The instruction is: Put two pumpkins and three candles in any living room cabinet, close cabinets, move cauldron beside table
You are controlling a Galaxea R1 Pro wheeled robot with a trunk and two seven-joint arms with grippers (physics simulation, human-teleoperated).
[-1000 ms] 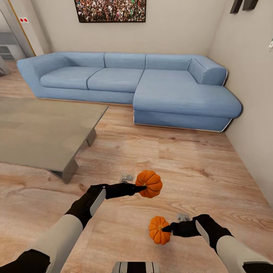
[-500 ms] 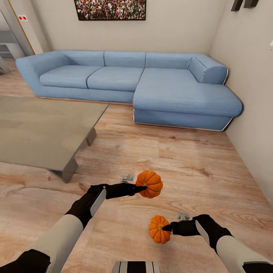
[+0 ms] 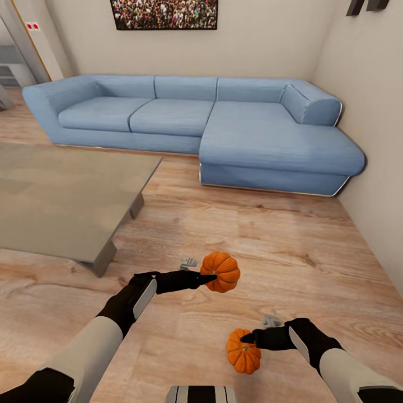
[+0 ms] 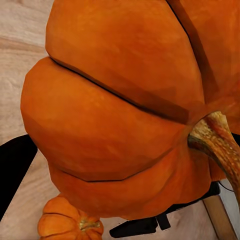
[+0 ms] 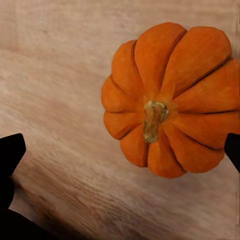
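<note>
Two orange ribbed pumpkins are in view. My left gripper [image 3: 210, 275] is shut on the upper pumpkin [image 3: 220, 271], held above the floor; that pumpkin [image 4: 120, 110] looms large in the left wrist view. The second pumpkin [image 3: 243, 351] sits just below my right gripper [image 3: 246, 337]. In the right wrist view this pumpkin [image 5: 167, 100] shows stem-up over the wood floor, with the fingertips [image 5: 11, 150] spread wide and not touching it, so the gripper is open. The same pumpkin [image 4: 70, 225] also appears in the left wrist view. Candles, cabinet and cauldron are out of view.
The low grey glass-topped table [image 3: 56, 196] stands at the left. A blue corner sofa [image 3: 224, 123] lines the far wall, and a beige wall [image 3: 375, 168] closes the right side. Two small grey parts of the grippers show against the plank floor.
The pumpkin at my right gripper has dropped lower and slightly right, away from the fingertips. The left gripper still holds its pumpkin. The whole view has shifted a little.
</note>
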